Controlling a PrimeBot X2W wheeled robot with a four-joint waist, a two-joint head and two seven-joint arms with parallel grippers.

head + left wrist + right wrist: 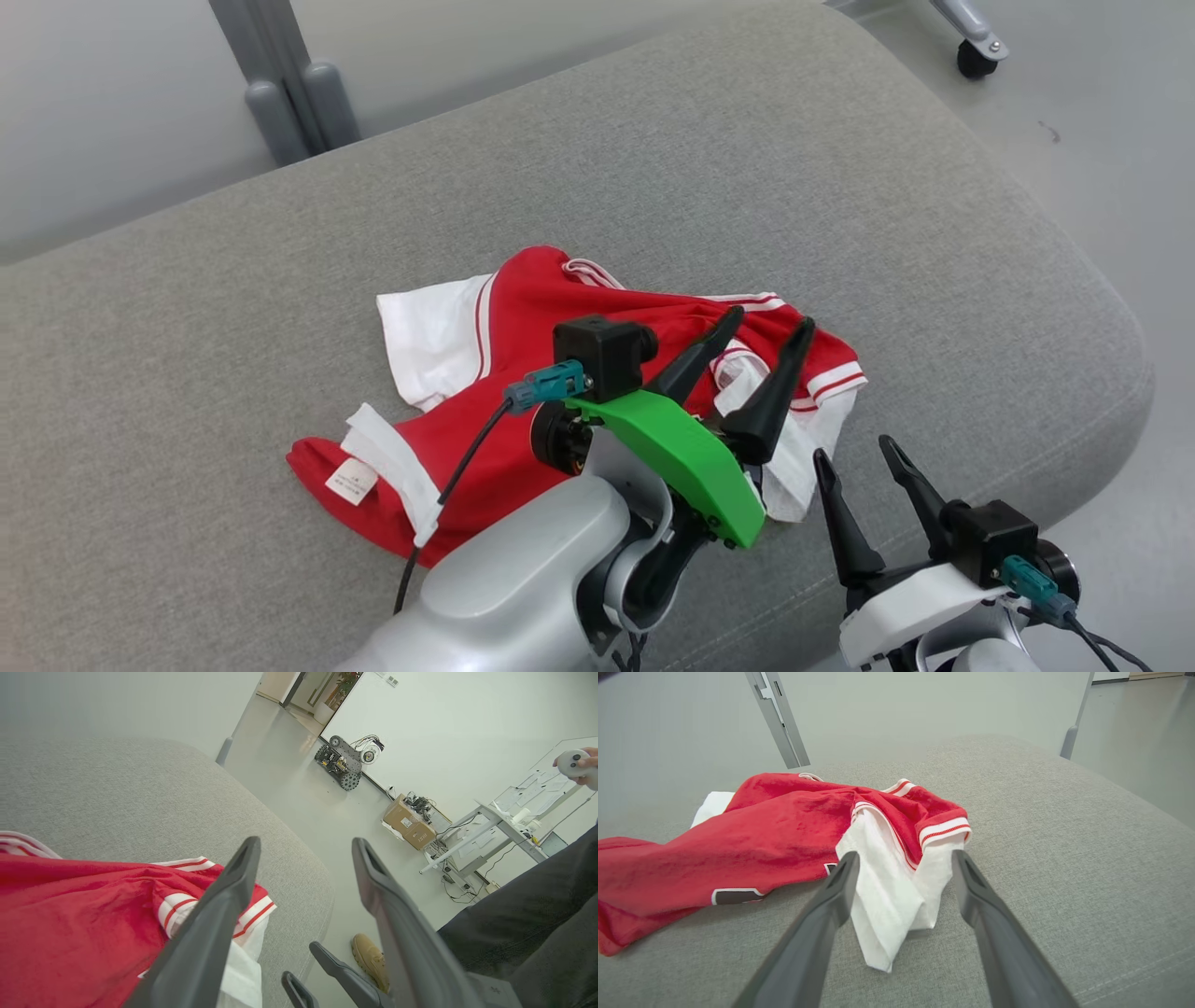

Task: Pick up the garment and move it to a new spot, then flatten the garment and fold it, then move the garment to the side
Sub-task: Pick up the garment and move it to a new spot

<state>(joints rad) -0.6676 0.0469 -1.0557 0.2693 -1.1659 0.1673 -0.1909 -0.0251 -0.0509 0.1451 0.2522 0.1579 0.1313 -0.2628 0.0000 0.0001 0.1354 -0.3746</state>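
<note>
A red and white garment [523, 373] lies crumpled on the grey cushioned surface [747, 187], near its front edge. My left gripper [770, 327] hovers over the garment's right part, fingers spread open and holding nothing. In the left wrist view the garment [84, 924] sits to the left of the open left gripper [303, 844]. My right gripper [854, 453] is open near the front edge, just right of the garment's white corner. From the right wrist, the white flap of the garment [892, 877] lies ahead between the spread fingers of the right gripper [903, 856].
The cushion's rounded front right corner [1111, 373] drops to the floor. A grey post [289, 84] stands behind the cushion. In the left wrist view a person's dark trouser leg [523, 924] and tan shoe [369, 956] stand close, a hand holding a controller [577, 763], and a wheeled robot [348, 760] farther off.
</note>
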